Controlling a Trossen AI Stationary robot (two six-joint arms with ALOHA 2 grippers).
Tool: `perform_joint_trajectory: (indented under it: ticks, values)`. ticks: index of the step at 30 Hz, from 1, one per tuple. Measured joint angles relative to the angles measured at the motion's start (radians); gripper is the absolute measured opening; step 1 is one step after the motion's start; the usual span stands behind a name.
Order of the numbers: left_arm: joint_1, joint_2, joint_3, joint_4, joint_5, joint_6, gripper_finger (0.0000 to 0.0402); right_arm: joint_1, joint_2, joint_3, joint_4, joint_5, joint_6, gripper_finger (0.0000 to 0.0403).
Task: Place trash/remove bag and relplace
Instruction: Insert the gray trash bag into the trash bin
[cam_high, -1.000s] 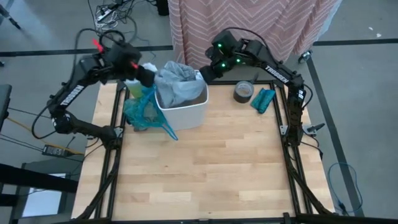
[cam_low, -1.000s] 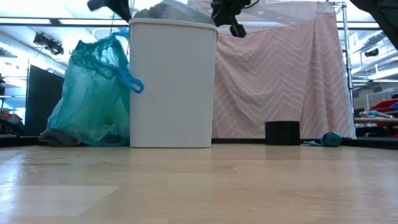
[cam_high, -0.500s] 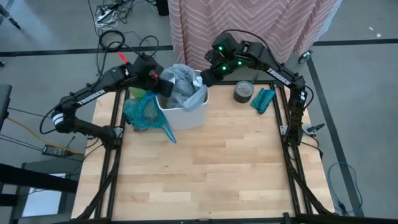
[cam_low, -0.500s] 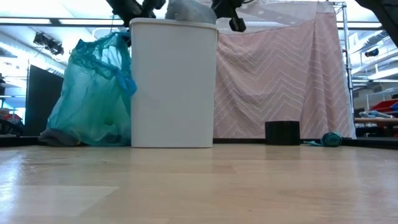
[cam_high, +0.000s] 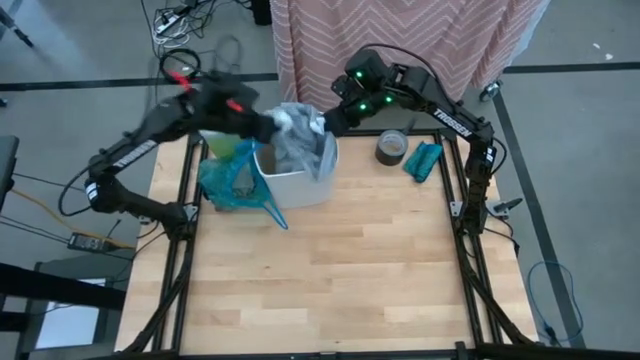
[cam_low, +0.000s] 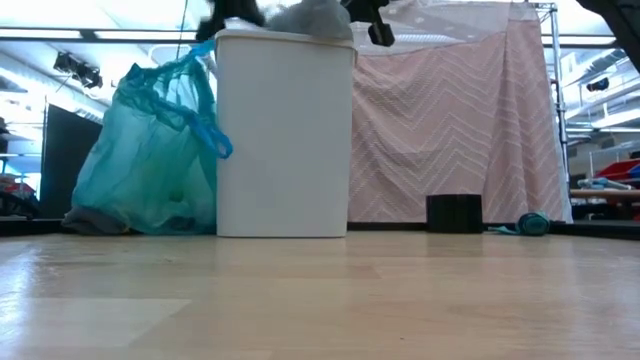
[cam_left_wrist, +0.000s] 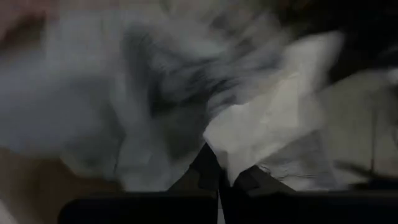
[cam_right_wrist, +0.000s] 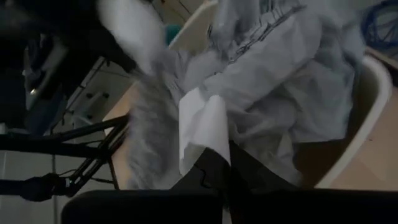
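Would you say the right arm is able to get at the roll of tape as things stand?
Probably not at once. The roll of tape lies uncovered on the table just beside the right tool, but that tool is shut on the pale grey bag at the white bin and would have to release it first.

A small white bin (cam_high: 300, 180) stands near the far edge of a pale wooden bench (cam_high: 330, 270), with crumpled pale grey plastic (cam_high: 297, 135) bulging from its mouth. Toward the far right corner sit a dark roll of tape (cam_high: 391, 147) and, just beside it, a small teal bundle (cam_high: 423, 160). A pink zigzag-patterned curtain (cam_low: 450, 130) hangs beyond the far edge.
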Motion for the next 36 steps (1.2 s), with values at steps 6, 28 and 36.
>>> perform_joint_trajectory:
  ticks: [6,28,36]
  values:
    - [0.009,0.004,0.21,-0.03,-0.093,0.05,0.0003,-0.001,-0.01,0.001,0.041,0.021,-0.002,0.0]
    - [0.007,-0.002,0.289,-0.093,0.018,0.007,0.0006,0.067,-0.159,0.008,-0.084,0.268,-0.001,0.0]
    - [0.002,0.002,0.276,-0.344,-0.058,0.113,0.0007,0.059,-0.156,-0.012,-0.139,0.363,-0.023,0.0]
